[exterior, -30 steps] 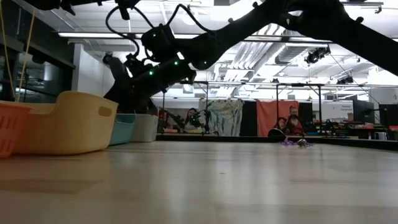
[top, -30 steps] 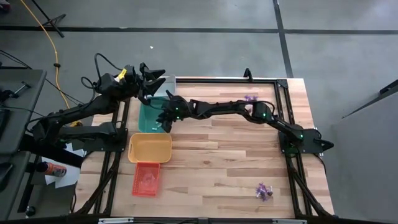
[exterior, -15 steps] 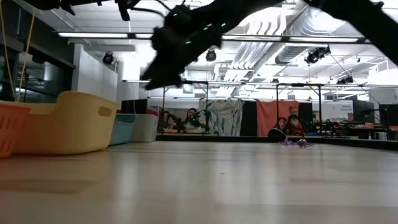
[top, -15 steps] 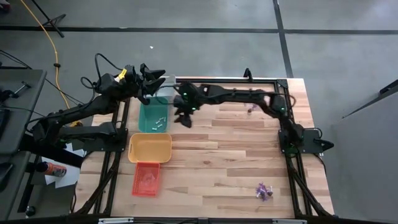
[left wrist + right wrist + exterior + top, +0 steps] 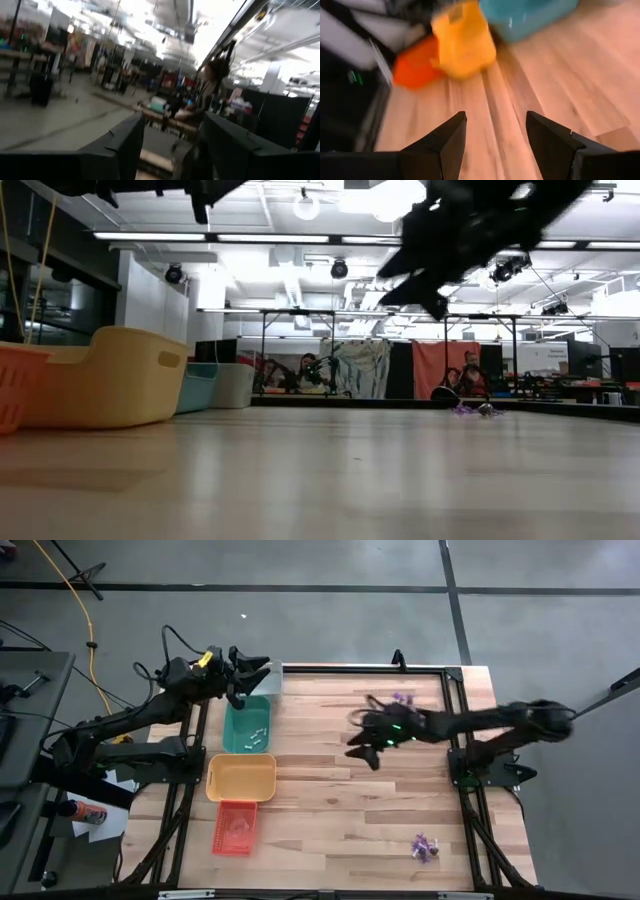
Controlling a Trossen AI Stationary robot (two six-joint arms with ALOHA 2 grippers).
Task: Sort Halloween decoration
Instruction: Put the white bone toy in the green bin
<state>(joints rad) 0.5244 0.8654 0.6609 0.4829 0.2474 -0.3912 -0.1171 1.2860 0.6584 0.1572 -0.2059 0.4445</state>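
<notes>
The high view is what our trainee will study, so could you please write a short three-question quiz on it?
1. True or false: the right tool hangs over bare wood, open and empty.
2. Which tray holds small whitish trinkets? A) teal tray B) yellow tray C) neither
3. Fill in: loose purple trinkets lie near the table's ____ side, as the picture shows it.

Key
1. True; the right wrist view shows nothing between its fingers.
2. A.
3. Right; another cluster lies there too. The left tool waits open at the teal tray's far end.
</notes>
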